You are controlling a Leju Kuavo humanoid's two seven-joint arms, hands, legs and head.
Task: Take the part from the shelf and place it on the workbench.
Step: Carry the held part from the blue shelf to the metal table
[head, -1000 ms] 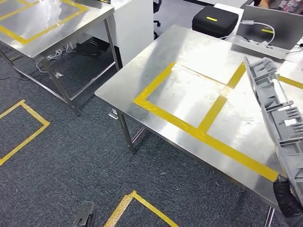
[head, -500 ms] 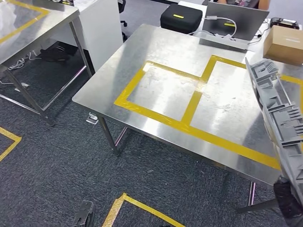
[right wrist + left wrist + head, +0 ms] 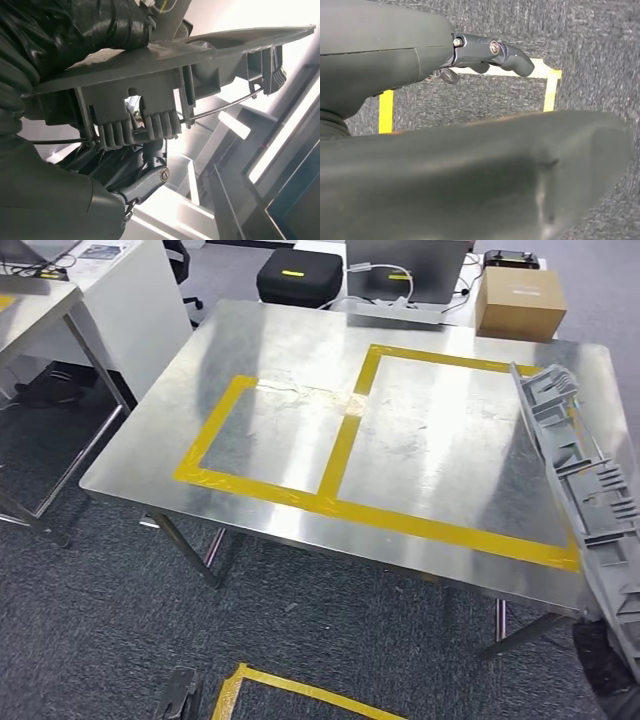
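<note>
The grey ribbed plastic part (image 3: 585, 490) is long and stands tilted on end at the right of the head view, over the right edge of the steel workbench (image 3: 249, 340). My right hand (image 3: 604, 665), in a dark cover, grips its lower end. In the right wrist view the dark fingers (image 3: 75, 30) press on the part (image 3: 158, 95) from one side and the thumb lies under it. Yellow tape marks two rectangles (image 3: 336, 455) on the workbench top. My left hand (image 3: 177, 695) hangs low over the carpet, and its fingers (image 3: 501, 52) are extended with nothing in them.
A black case (image 3: 294, 278), a laptop (image 3: 407, 260) with cables and a cardboard box (image 3: 521, 302) stand along the workbench's far edge. A second steel table (image 3: 38, 305) and a white cabinet (image 3: 132, 310) are at the left. Yellow tape (image 3: 302, 690) marks the carpet.
The whole picture has shifted, so the camera has turned: the workbench now sits more centred and nearer. The part stays in my right hand; the left hand still hangs.
</note>
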